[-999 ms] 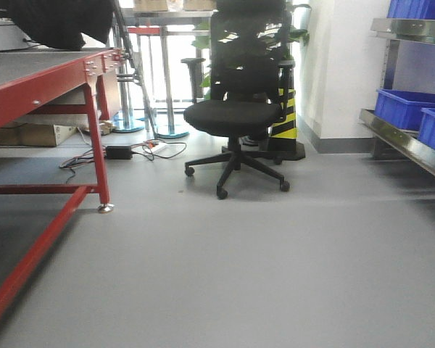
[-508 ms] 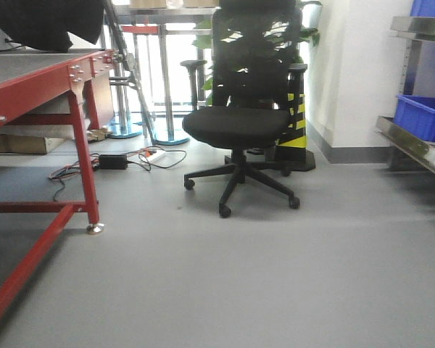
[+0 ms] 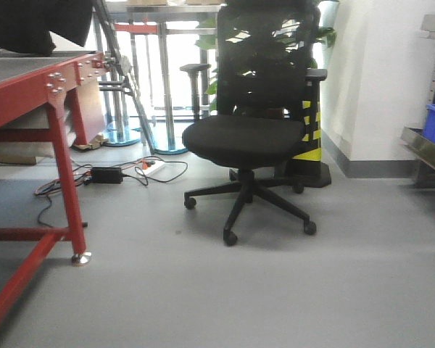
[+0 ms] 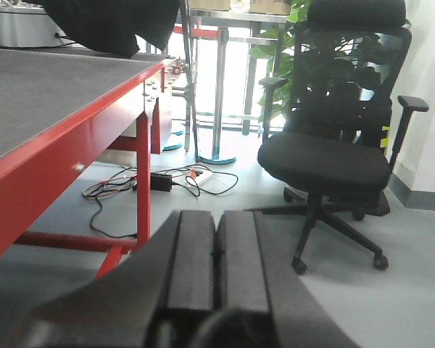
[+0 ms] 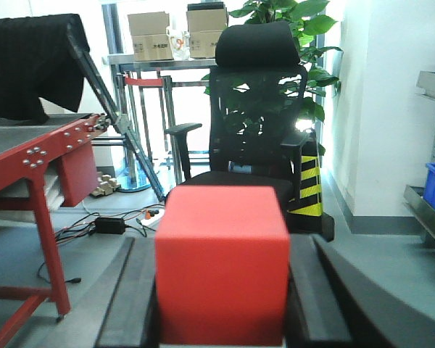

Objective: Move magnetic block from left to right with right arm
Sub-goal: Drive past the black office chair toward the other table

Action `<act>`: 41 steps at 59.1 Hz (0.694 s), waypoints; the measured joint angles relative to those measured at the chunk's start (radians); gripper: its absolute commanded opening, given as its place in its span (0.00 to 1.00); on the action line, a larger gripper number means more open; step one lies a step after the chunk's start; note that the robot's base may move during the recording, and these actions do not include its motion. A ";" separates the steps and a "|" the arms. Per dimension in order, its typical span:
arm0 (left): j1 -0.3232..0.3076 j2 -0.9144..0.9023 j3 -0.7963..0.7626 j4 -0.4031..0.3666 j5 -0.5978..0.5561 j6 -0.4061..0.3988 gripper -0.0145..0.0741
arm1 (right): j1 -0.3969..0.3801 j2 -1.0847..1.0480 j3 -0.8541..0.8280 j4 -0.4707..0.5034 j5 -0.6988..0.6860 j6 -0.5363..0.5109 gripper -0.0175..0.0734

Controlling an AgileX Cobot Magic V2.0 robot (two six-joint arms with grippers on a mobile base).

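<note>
We get the right pincer [image 5: 219,312] only as two blurred, dark, chunky fingers [image 5: 127,304] cut off at the frame bottom, clamped on the sides of the magnetic block [image 5: 221,264]. The block is a matte bright-red sharp-edged cube hiding the seat of the black mesh-back office chair [image 5: 257,94] behind it. The left pincer [image 4: 216,232] has flat black pads [image 4: 192,254] pressed together on nothing, below-left of the chair. Left of the chair, the red metal-framed worktop [image 4: 29,94] with a grey textured top runs out of frame, with black cloth [image 4: 109,25] draped at its far end.
</note>
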 measured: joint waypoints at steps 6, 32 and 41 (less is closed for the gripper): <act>0.000 0.000 0.000 0.000 0.000 0.000 0.03 | 0.000 0.000 0.000 0.000 0.000 0.000 0.33; 0.000 0.000 0.000 0.000 0.000 0.000 0.03 | 0.000 0.000 0.000 0.000 0.000 0.000 0.33; 0.000 0.000 0.000 0.000 0.000 0.000 0.03 | 0.000 0.000 0.000 0.000 0.000 0.000 0.33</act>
